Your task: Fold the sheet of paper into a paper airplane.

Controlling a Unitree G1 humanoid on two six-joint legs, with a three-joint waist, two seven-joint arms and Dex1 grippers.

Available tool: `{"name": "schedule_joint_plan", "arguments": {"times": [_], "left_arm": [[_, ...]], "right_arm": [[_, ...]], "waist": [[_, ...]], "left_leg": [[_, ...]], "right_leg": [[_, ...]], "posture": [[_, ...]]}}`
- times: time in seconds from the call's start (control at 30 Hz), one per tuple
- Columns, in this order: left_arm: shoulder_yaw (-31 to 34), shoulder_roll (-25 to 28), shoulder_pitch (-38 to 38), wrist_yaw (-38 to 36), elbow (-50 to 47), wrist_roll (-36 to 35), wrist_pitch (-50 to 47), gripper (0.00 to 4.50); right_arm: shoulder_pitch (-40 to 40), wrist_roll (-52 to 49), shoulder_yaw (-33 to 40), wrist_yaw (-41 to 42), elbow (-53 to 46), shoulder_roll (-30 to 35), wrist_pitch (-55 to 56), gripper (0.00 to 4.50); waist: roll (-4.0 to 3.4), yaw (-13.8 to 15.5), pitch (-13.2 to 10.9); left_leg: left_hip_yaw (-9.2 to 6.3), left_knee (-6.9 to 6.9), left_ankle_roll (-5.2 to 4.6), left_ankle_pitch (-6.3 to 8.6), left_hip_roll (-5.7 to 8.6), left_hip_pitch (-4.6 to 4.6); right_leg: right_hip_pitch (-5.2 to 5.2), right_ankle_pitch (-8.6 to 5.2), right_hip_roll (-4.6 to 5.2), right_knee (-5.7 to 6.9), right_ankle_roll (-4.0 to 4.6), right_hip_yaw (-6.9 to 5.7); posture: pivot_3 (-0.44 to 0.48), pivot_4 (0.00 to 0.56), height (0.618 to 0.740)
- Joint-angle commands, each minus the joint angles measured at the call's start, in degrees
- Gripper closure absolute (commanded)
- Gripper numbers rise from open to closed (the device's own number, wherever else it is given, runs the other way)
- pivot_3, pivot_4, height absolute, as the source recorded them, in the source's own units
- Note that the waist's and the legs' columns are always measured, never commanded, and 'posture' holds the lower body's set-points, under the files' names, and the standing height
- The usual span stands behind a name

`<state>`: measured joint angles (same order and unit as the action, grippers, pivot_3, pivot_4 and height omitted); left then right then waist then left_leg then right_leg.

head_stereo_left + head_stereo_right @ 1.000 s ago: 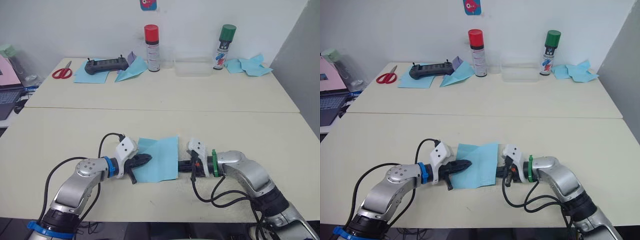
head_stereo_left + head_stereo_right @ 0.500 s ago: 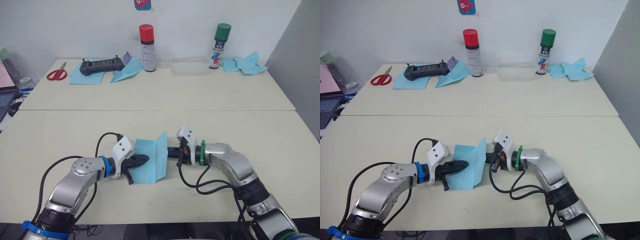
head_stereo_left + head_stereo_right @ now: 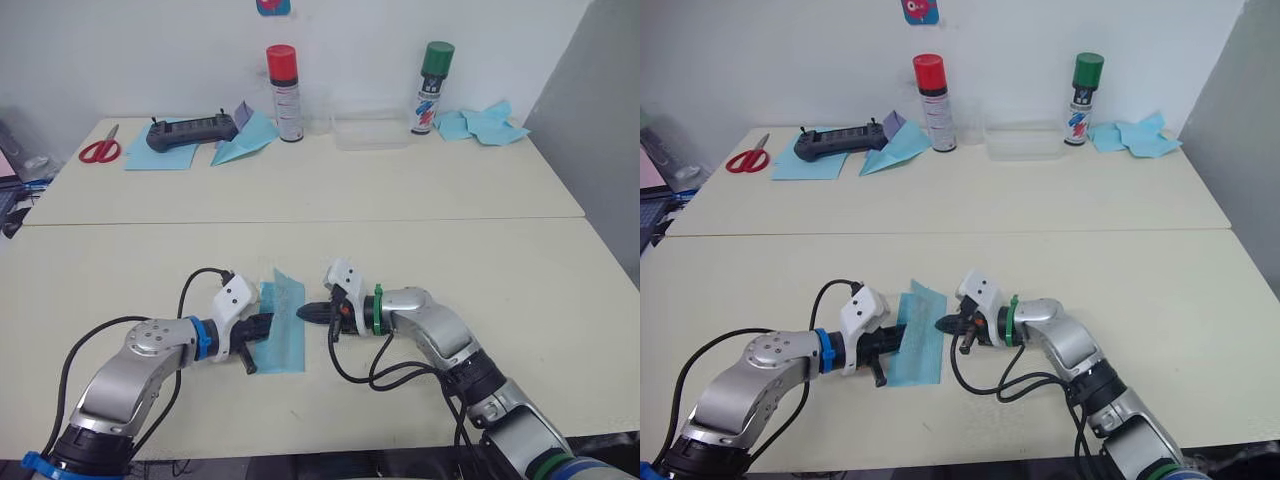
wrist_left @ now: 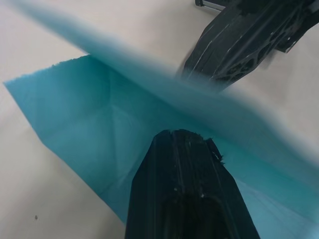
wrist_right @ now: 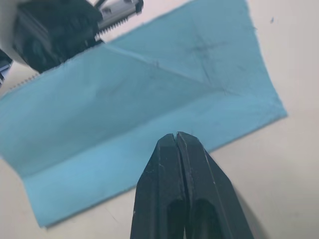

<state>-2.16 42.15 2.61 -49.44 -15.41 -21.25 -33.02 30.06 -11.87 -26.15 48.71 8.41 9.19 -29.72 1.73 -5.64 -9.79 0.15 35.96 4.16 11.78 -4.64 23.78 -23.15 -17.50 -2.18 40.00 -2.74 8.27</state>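
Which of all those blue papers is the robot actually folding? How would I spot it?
Look at the near table, between the two grippers. The sheet of paper lies there, half folded, its right half standing up from the table. The other blue papers, a finished plane and a crumpled pile, sit on the far table by the spray cans.

Thin light-blue creased sheet of paper [image 3: 916, 336], plain, no print. Cream worktop [image 3: 1200, 300]. Black-fingered left pincer [image 3: 892, 343] and right pincer [image 3: 943, 324]. Red-capped [image 3: 932, 89] and green-capped [image 3: 1081, 84] spray cans, red-handled scissors [image 3: 744, 159].

Two spray cans [image 3: 283, 79] [image 3: 433, 74], one pair of scissors [image 3: 97, 150], one remote controller [image 3: 190, 131] and one folded sheet of paper [image 3: 281, 322] are counted.
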Motion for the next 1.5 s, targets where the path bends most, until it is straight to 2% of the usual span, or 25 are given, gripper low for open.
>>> {"name": "schedule_joint_plan", "arguments": {"times": [0.03, 0.33, 0.43, 0.53, 0.67, 0.87, 1.13, 1.3, 1.5], "left_arm": [[1.37, 2.06, -2.19, 1.0, 2.11, 1.17, -2.92, 4.5], [9.48, 8.12, -3.97, -2.22, 0.39, -3.75, -5.04, 4.5], [16.36, 10.46, -3.1, -5.66, -1.95, -9.31, -6.13, 4.5], [18.4, 8.76, 0.11, -6.41, -4.27, -15.27, -8.46, 4.5], [13.77, 7.33, 2.73, -5.82, -5.57, -14.86, -8.65, 4.5], [4.55, 7.05, 1.02, -4.66, -3.41, -5.82, -2.88, 4.5], [-0.48, 7.2, -0.89, -6.39, 1.6, 1.15, 4.24, 4.5], [-4.09, 6.67, -0.95, -8.39, 6.52, 5.69, 10.5, 4.5], [-4.02, 6.02, -0.16, -9.19, 8.19, 5.86, 11.78, 4.5]], "right_arm": [[1.28, 2.3, -1.23, 0.47, 1.24, -0.51, 2.71, 4.47], [3.18, 6.71, -3.07, 0.79, 5.57, -1.48, 5.79, 4.47], [2.92, 7.28, -3.04, 1.28, 5.83, -1.36, 5.83, 4.47], [2.72, 7.55, -2.86, 1.65, 6.11, -1.33, 5.9, 4.47], [2.72, 7.72, -2.75, 2.17, 6.48, -1.03, 6.08, 4.47], [2.92, 7.71, -2.22, 2.27, 6.15, -0.81, 6.07, 4.47], [2.07, 6.52, -1.02, 3.28, 5.4, -1.1, 6.82, 4.47], [3.86, 6.96, 2.24, -1.04, 12.15, -4.08, 8.31, 4.47], [8.5, 8.87, 6.42, -8.27, 22.4, -5.93, 12.65, 4.47]], "waist": [[0.0, -0.19, 0.0], [0.05, -1.22, 0.01], [0.14, -1.22, -0.03], [0.21, -0.89, -0.02], [0.23, -0.84, -0.01], [0.22, -0.95, -0.01], [0.24, -0.68, -0.01], [0.21, -0.61, 0.06], [0.2, -0.83, 0.09]], "left_leg": [[-0.01, -0.01, 0.0, 0.0, -0.02, 0.01], [-0.04, 0.0, 0.0, 0.0, -0.03, -0.03], [-0.03, -0.01, 0.0, 0.0, -0.03, 0.0], [-0.04, 0.0, 0.01, -0.01, -0.04, 0.03], [0.03, 0.02, 0.02, -0.01, -0.01, 0.03], [-0.03, -0.07, 0.02, 0.0, -0.02, 0.04], [0.02, -0.05, 0.03, 0.0, -0.02, 0.07], [0.01, -0.05, 0.03, 0.0, -0.01, -0.02], [0.03, 0.03, 0.03, -0.02, 0.05, -0.44]], "right_leg": [[-0.02, 0.0, -0.03, 0.0, 0.01, 0.0], [-0.02, 0.02, -0.05, 0.03, 0.04, 0.02], [-0.07, 0.01, -0.05, 0.02, 0.05, 0.03], [-0.07, 0.0, -0.03, 0.01, 0.07, -0.02], [-0.02, 0.01, 0.01, -0.03, 0.05, 0.01], [-0.06, -0.02, -0.03, -0.03, 0.1, 0.0], [-0.06, -0.03, 0.0, -0.04, 0.12, 0.01], [-0.01, -0.03, 0.01, -0.03, 0.12, 0.0], [0.12, -0.1, 0.03, -0.03, 0.38, 0.16]], "posture": [[0.0, 0.15, 0.74], [0.0, 0.15, 0.74], [0.0, 0.15, 0.74], [0.0, 0.15, 0.74], [0.0, 0.15, 0.74], [0.0, 0.15, 0.74], [0.0, 0.15, 0.74], [0.0, 0.15, 0.74], [0.0, 0.15, 0.74]]}}
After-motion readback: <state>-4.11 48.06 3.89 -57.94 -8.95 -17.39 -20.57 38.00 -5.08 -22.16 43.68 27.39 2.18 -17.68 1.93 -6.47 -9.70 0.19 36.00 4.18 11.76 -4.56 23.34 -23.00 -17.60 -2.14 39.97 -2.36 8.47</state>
